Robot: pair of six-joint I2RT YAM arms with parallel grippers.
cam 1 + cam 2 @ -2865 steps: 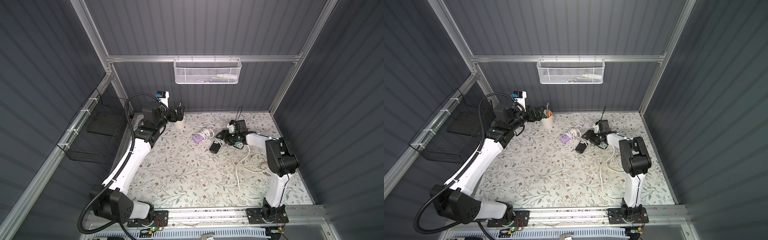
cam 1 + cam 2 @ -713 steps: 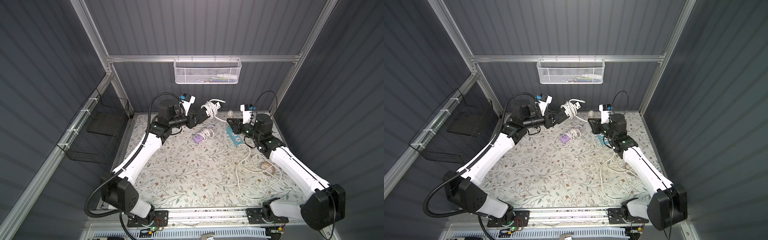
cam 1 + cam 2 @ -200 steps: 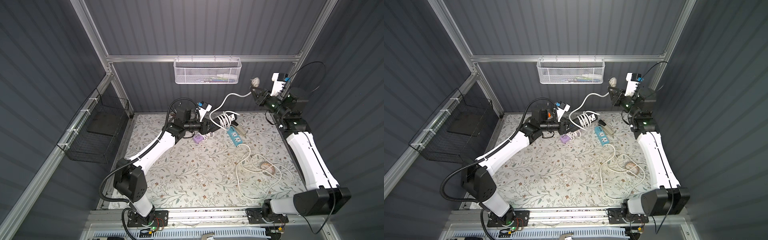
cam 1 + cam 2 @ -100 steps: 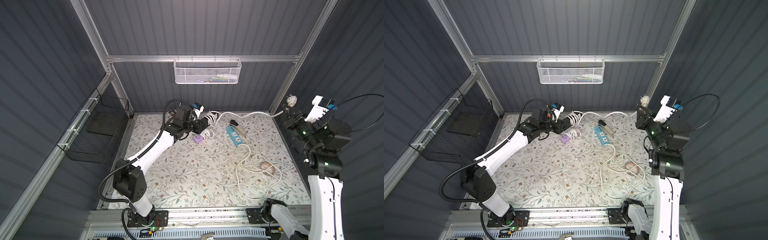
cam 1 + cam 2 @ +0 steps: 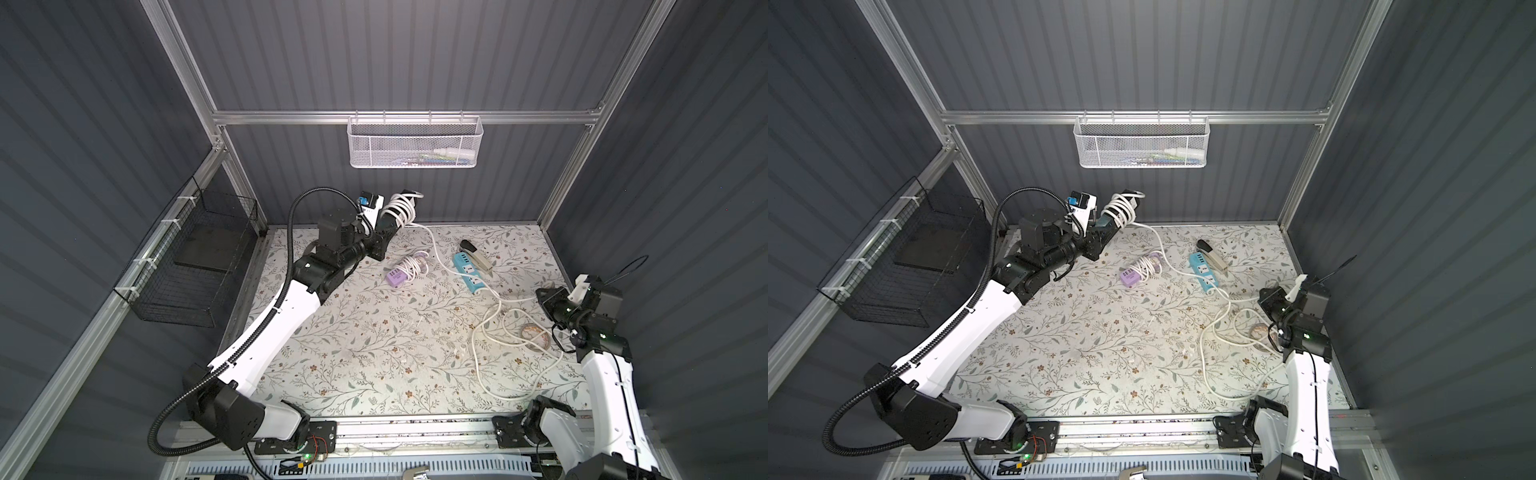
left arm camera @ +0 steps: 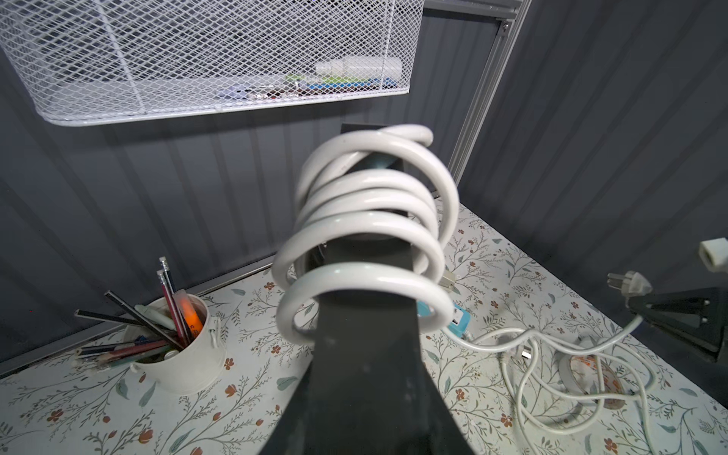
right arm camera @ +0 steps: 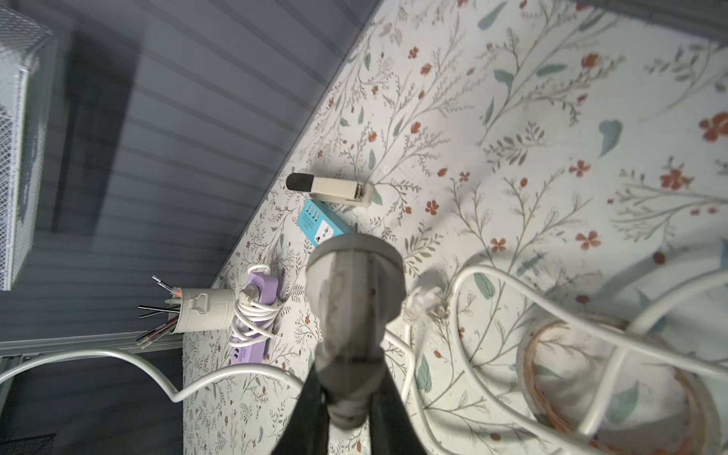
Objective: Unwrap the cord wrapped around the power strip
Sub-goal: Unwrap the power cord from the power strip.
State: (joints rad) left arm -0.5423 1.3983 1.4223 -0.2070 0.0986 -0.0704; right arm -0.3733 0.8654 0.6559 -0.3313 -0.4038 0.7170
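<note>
Three power strips, we count: a purple strip (image 5: pixel 394 277) and a blue strip (image 5: pixel 469 271) lie on the worktop (image 5: pixel 374 353). The power strip (image 5: pixel 408 194) is clamped in the left claw (image 5: pixel 388 224) above the back edge, toward the back-left corner, its long axis tilted up at the back wall, cord (image 5: pixel 397 211) coiled around it. The right claw (image 5: pixel 546 293), by the right edge, pinches the plug (image 7: pixel 354 283).
</note>
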